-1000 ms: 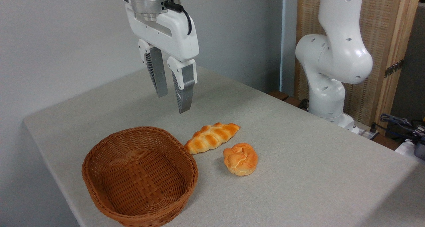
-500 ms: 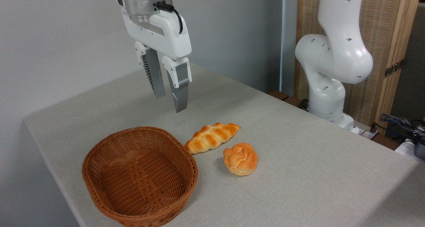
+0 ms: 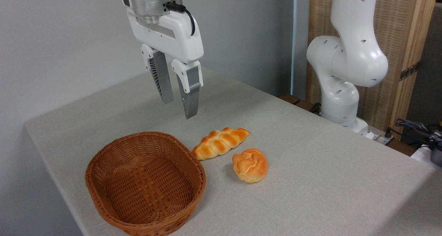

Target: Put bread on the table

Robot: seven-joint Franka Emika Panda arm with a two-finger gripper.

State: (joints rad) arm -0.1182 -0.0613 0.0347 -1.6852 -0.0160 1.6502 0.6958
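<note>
The bread point(image 3: 250, 165), a small round golden-orange bun with a knotted top, rests on the grey-beige table point(image 3: 310, 167) to the right of the basket. My gripper point(image 3: 179, 109) hangs in the air above the table, behind the basket and up-left of the bun. Its two grey fingers are wide apart with nothing between them.
A brown wicker basket point(image 3: 145, 182) with nothing in it sits at the front left. A long braided loaf point(image 3: 221, 143) lies between the basket and the bun. The arm's white base point(image 3: 340, 91) stands at the table's far right edge; cables lie beyond.
The gripper drifted slightly left and then back right, staying at about the same height. Bun, loaf and basket have not moved.
</note>
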